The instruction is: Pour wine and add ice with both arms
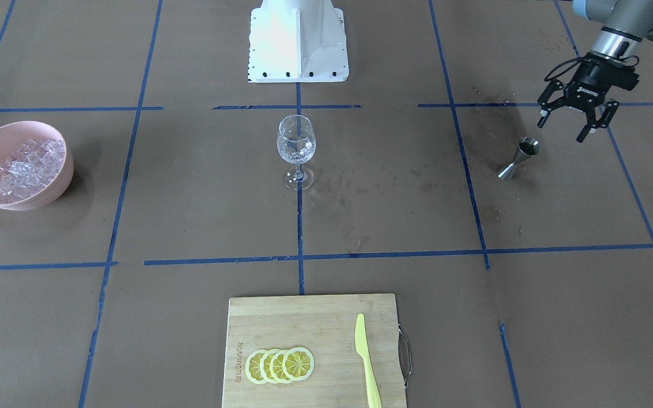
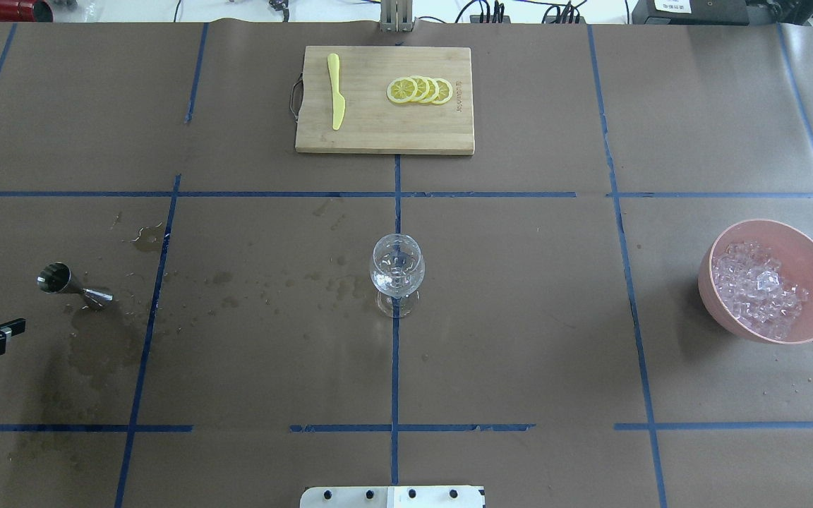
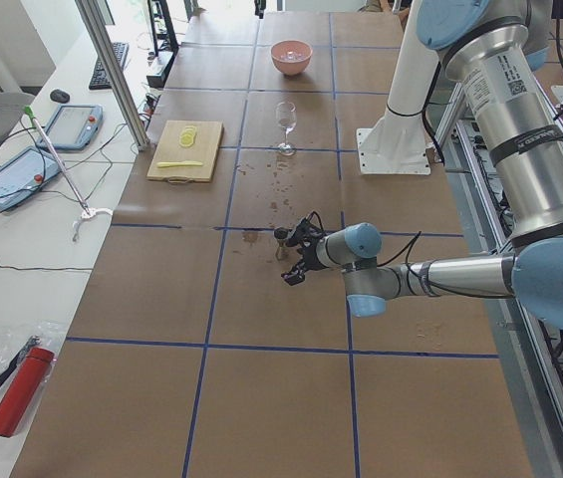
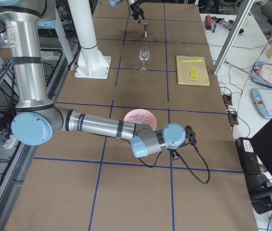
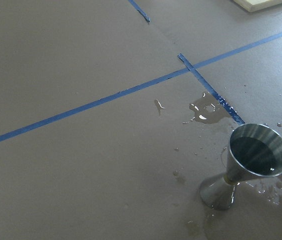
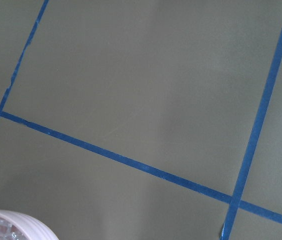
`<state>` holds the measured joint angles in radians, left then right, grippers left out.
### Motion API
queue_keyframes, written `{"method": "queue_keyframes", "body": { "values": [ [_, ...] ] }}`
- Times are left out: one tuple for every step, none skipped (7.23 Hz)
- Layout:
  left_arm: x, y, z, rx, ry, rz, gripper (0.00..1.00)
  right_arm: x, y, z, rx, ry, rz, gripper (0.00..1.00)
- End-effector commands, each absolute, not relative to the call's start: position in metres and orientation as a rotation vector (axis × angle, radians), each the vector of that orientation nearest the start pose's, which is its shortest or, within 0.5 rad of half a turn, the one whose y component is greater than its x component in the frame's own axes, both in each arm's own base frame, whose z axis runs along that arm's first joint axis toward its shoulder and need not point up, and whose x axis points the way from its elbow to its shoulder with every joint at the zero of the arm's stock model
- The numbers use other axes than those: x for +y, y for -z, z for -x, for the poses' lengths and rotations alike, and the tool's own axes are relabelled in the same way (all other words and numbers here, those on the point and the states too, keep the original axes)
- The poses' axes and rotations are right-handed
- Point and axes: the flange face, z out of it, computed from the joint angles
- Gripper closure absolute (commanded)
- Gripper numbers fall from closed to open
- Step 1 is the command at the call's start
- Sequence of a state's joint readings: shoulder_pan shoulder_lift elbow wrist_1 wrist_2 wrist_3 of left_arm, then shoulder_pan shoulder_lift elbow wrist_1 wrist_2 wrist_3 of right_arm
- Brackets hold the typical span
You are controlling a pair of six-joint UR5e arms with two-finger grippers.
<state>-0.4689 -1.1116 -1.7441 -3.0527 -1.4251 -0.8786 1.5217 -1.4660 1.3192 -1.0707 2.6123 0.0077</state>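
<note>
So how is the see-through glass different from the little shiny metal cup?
The wine glass is clear; the metal cup is shiny grey. The wine glass is taller, with a round bowl on a thin stem; the metal cup is two cones joined tip to tip. Both stand upright on the table.

1. Ice (image 1: 27,168): small clear cubes heaped in pink bowl (image 1: 54,192), right end of worktop; a few in wine glass (image 1: 296,141), centre.
2. Left arm (image 1: 621,25): pincer (image 1: 563,128) spread, empty, far left.
3. Right arm (image 4: 97,126): stretched low beside bowl.
</note>
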Motion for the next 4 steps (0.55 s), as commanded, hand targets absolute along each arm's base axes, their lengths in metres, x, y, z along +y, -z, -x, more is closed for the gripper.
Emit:
{"method": "queue_keyframes", "body": {
  "values": [
    [-0.248,-0.593,-0.256,0.944,0.012,-0.791,0.02,-0.543,-0.653,-0.019,-1.067,0.226,-0.289,0.00],
    [-0.248,-0.590,-0.260,0.931,0.075,-0.841,0.02,-0.539,-0.656,-0.019,-1.072,0.225,-0.283,0.00],
    [-0.251,-0.580,-0.273,0.950,0.159,-0.882,0.02,-0.537,-0.657,-0.019,-1.073,0.223,-0.281,0.00],
    [-0.252,-0.580,-0.282,0.928,0.212,-0.939,0.02,-0.536,-0.658,-0.019,-1.076,0.222,-0.279,0.00]
  ]
}}
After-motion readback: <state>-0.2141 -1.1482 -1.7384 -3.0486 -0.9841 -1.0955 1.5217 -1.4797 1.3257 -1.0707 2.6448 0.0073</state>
